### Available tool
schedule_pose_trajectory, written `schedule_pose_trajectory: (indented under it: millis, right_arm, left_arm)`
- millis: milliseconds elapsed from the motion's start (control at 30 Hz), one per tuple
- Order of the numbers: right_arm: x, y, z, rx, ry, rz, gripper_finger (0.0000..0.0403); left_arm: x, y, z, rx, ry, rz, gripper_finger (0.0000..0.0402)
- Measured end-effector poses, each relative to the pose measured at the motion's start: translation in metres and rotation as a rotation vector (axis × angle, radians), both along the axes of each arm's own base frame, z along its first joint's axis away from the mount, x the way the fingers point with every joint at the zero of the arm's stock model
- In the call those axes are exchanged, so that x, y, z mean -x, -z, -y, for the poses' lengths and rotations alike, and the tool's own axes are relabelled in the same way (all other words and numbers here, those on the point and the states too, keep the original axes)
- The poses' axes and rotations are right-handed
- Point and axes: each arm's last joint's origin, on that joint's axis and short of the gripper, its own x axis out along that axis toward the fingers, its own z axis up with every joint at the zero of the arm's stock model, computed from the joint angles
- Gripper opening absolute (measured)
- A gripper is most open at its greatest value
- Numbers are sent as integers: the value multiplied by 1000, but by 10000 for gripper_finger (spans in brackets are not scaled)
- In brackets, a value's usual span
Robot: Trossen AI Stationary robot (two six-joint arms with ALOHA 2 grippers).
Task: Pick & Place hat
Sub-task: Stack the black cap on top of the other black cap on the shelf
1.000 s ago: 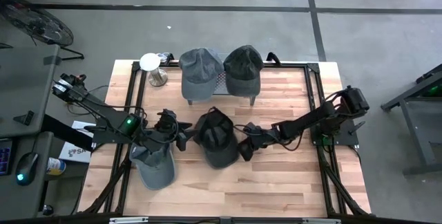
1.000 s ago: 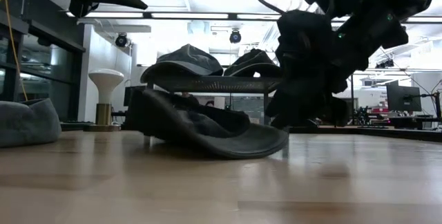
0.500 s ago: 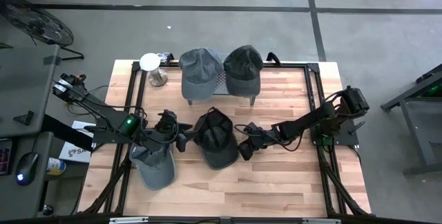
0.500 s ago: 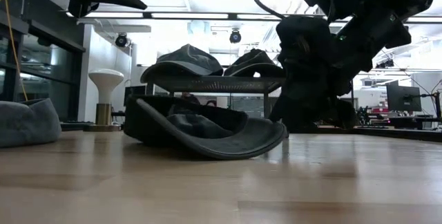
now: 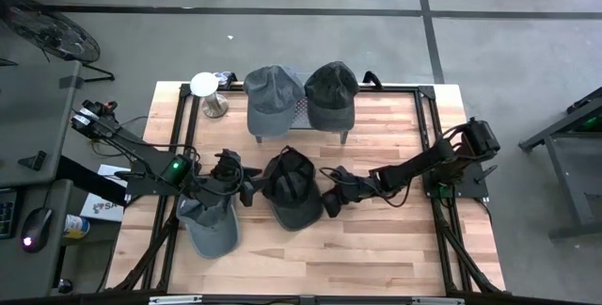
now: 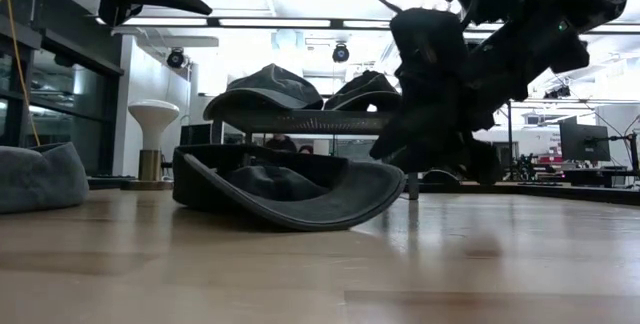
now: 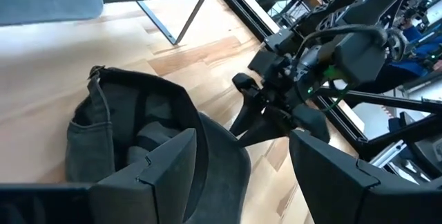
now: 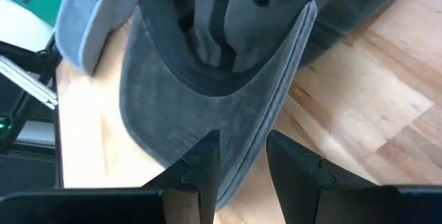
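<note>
Upturned dark hat [image 5: 290, 187] between pincers, brim by open right pincer [image 5: 331, 202], left pincer [image 5: 246, 190] released

Left claw [image 5: 252, 189] raised mid-table, fingers spread, right claw [image 5: 328, 201] reaching inward, fingers parted

dark grey cap [image 5: 293, 190], paler grey cap [image 5: 213, 231], light wood bench [image 5: 386, 248], white lamp [image 5: 206, 86].
</note>
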Motion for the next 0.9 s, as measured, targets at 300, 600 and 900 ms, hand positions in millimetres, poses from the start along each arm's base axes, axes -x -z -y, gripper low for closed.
schedule_pose_trajectory:
  millis: [300,600,900]
  right_arm:
    - [-19,14,-1,49,-88,-35,108]
    - [-22,1,1,130,-307,32,11]
    - [1,-47,8,364,-493,62,5]
  left_arm:
    - [0,-1,-1,-8,-28,14,230]
    - [-1,-3,0,115,-83,80,230]
    - [-7,-23,0,154,-174,306,230]
